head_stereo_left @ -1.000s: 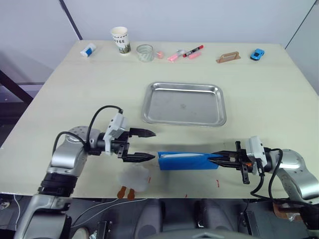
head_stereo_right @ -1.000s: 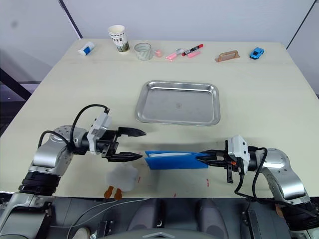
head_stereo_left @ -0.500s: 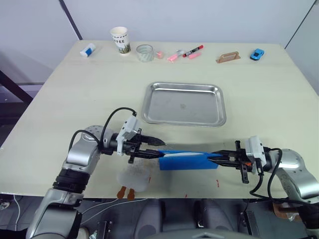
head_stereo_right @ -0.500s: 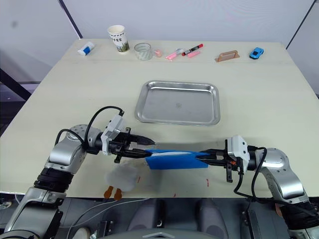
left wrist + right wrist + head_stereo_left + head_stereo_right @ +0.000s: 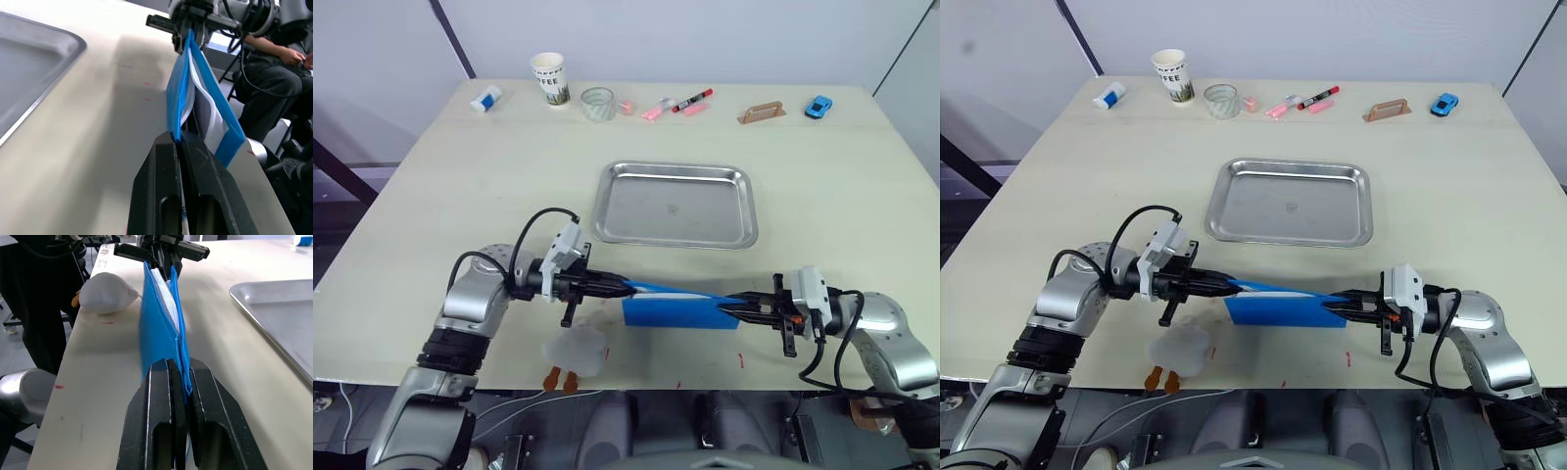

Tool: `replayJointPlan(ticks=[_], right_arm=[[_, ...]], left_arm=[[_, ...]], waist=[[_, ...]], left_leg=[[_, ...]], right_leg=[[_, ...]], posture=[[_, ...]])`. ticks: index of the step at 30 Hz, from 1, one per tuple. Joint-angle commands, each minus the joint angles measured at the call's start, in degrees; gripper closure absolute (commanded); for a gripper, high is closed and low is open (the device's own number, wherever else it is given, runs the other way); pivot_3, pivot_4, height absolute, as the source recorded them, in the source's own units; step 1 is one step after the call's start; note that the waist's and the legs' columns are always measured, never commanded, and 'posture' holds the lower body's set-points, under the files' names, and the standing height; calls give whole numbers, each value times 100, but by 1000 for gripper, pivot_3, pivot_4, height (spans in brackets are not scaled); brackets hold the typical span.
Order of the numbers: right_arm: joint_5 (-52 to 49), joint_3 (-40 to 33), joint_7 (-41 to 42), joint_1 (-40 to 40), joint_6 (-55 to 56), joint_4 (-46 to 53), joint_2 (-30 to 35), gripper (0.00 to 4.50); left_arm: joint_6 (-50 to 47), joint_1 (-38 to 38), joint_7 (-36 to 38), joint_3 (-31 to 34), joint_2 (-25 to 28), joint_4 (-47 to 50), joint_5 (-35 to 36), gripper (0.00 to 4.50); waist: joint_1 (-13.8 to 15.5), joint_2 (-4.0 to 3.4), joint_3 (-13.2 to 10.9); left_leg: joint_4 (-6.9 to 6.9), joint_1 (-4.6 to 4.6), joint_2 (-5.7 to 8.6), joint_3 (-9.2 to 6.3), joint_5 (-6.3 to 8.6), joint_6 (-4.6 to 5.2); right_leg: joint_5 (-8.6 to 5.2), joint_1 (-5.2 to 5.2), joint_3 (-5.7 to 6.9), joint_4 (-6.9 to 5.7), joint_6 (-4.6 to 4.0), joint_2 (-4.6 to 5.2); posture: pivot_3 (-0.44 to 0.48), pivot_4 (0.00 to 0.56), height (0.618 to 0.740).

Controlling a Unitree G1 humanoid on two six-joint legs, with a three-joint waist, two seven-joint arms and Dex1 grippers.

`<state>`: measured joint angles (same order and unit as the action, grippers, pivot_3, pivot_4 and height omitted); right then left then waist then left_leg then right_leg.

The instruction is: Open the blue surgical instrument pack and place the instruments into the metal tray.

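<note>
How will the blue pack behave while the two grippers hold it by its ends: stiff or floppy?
Probably floppy: the blue surgical instrument pack is fabric, and its pinched top flap stretches between the left gripper and right gripper while the body stays low. Its layers gape, showing white lining, so it may sag or twist if one end is released.

Left gripper (image 5: 625, 287) and right gripper (image 5: 729, 307) both clamped closed on the pack's ends (image 5: 677, 309), arms low, pointing inward toward each other.

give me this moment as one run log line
left gripper: shut on blue pack | right gripper: shut on pack's other end | metal tray: empty
</note>
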<state>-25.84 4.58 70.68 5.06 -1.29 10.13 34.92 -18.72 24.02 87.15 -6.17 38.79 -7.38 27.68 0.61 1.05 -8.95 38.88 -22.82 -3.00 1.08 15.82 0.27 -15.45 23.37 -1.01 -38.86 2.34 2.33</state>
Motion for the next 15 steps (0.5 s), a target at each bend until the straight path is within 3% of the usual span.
replayJointPlan(ticks=[1,15], right_arm=[[4,34,-22,103,67,45,-77,4500],[380,182,-215,436,50,-352,-196,4500]], left_arm=[[5,116,8,248,37,15,143,4372],[177,56,16,214,41,-54,-55,4372]], waist=[[1,0,0],[1,0,0]], left_leg=[[0,0,0,0,0,0],[0,0,0,0,0,0]], right_leg=[[0,0,0,0,0,0],[0,0,0,0,0,0]], posture=[[0,150,737],[0,150,737]])
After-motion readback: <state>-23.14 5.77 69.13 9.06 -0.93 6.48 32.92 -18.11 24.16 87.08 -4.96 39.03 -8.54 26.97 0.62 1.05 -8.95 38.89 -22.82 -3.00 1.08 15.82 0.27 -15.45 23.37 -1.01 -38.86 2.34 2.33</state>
